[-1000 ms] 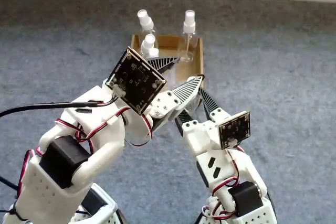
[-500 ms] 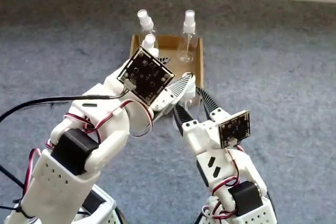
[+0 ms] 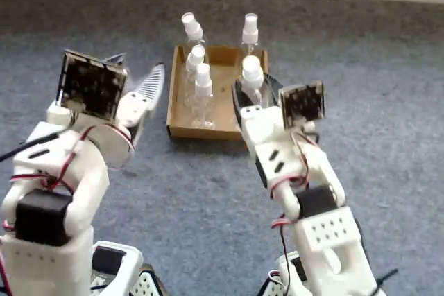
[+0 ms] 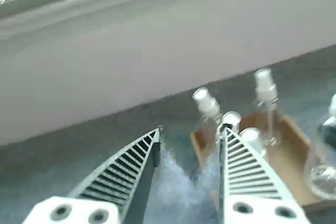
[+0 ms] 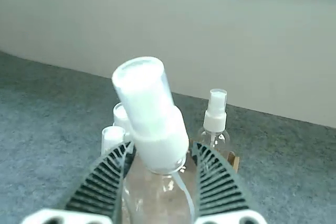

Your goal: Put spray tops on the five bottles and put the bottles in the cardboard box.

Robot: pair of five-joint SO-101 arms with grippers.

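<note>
1. Five clear plastic bottles w/ white spray tops, all capped. Four stand in the shallow brown cardboard box [image 3: 208, 132]; the fifth is in the right jaws.
2. Box sits on the grey carpet-like table [image 3: 374, 102], ahead of and btwn the two arms.
3. Far-left bottle [image 3: 189, 27] is at the box's far left corner and leans outward. Far-right bottle [image 3: 250, 29] stands upright at the far right corner.
4. Third bottle [image 3: 197, 57] and fourth bottle [image 3: 203, 77] stand close together nr the box's left side, one behind the other. Touching or not: can't tell.
5. Right arm [image 3: 291, 164] is white w/ black ribbed fingers. Right jaws are clenched on the fifth bottle [image 3: 252, 71], gripping its clear body just below the top.
6. Right wrist view: fifth bottle [image 5: 155, 129] is tilted, w/ one ribbed finger on each side.
7. Fifth bottle is at the box's right wall, approx. mid-length. Whether its base rests on the box floor: can't tell, the arm hides it.
8. Left arm [image 3: 76, 164] is left of the box, apart from it. Left jaws are released, part open, nothing btwn them, held above the table.
9. Left wrist view: box [image 4: 286, 156] lies beyond the left jaws.
</note>
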